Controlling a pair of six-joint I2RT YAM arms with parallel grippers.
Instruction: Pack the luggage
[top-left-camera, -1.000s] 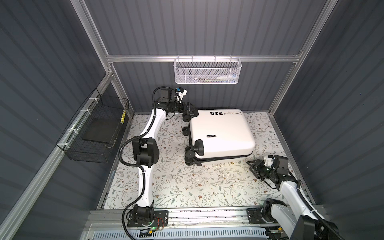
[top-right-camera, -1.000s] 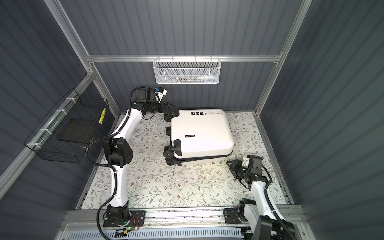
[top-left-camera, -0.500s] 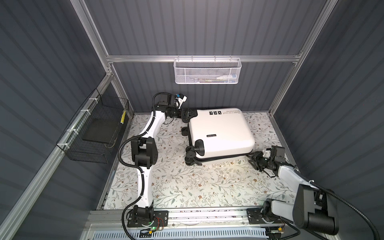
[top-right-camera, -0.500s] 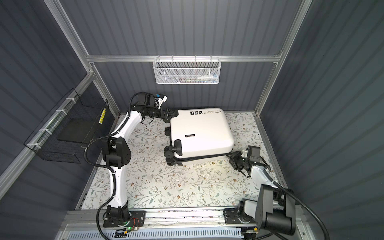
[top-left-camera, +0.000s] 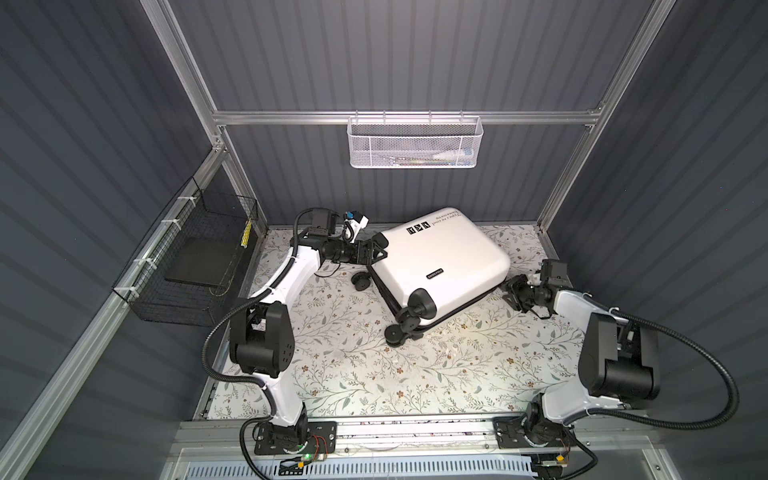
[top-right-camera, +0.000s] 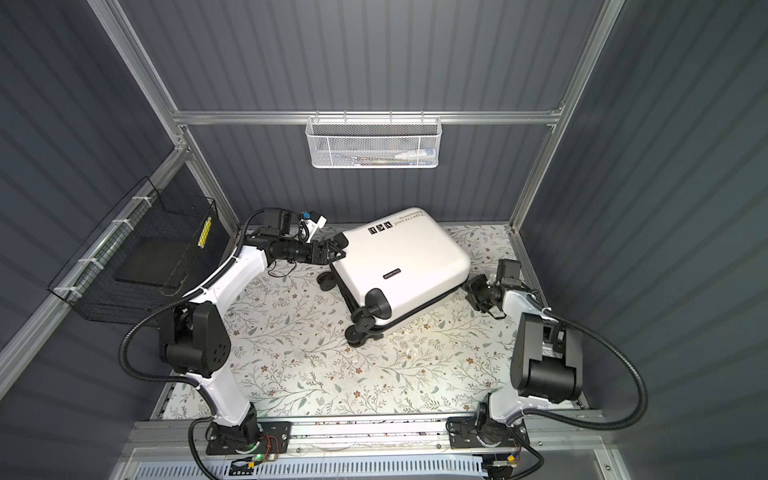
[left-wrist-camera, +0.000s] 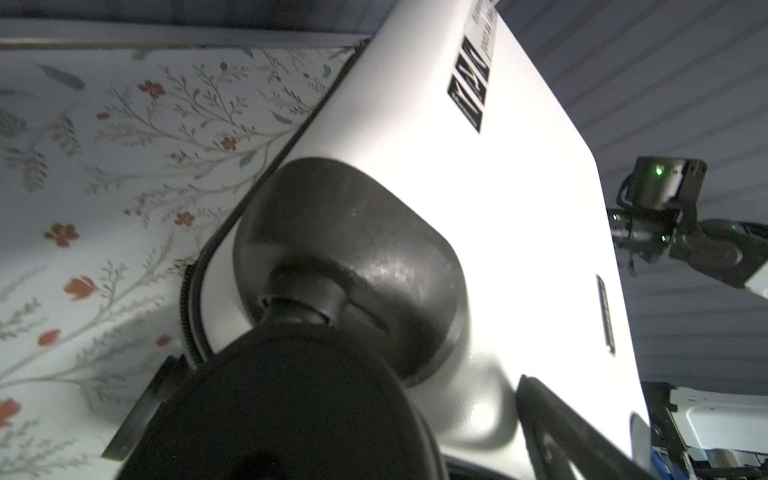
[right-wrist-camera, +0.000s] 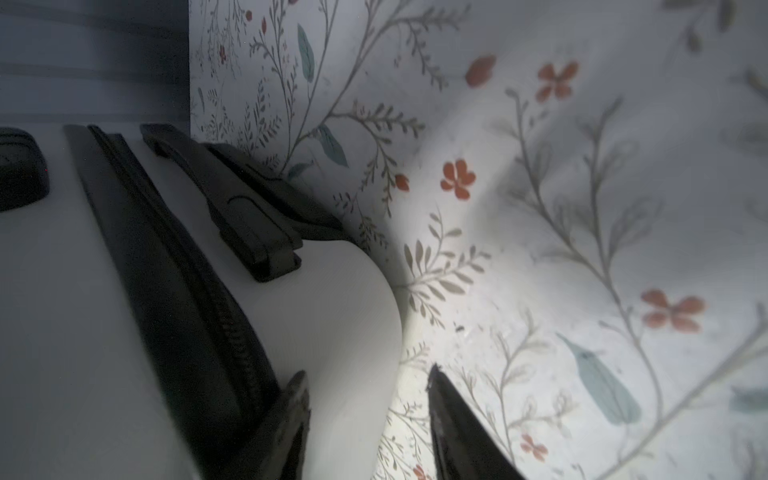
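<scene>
Both my tools stand unclenched; in a top view the left gripper (top-left-camera: 376, 253) gapes wide at the far-left wheel corner of the luggage (top-left-camera: 440, 257); the right gripper (top-left-camera: 513, 291) sits half parted at its right corner; a second ago the luggage lay square to the far wall and my right arm hung back toward the near side; now it lies askew on the floral mat (top-left-camera: 374, 374), wheel end swung nearer, and the right arm has come in against it; I judge this is only turning the luggage, which is shut with nothing packed yet; what lies in the white mesh basket (top-left-camera: 413, 143) is too small to name; the black wire basket (top-left-camera: 187, 270) holds something flat and dark.

Left wrist view: a wheel (left-wrist-camera: 291, 415) fills the space between my fingers; one finger stands clear of it, so nothing is clamped; glare washes out much of the shell.

Right wrist view: the shell's rounded corner lies between my fingers (right-wrist-camera: 457, 424); that one hangs over the mat, off the shell; the zipper band (right-wrist-camera: 178, 291) is closed, its pull out of sight; whether the luggage rides off the mat anywhere I cannot tell.
</scene>
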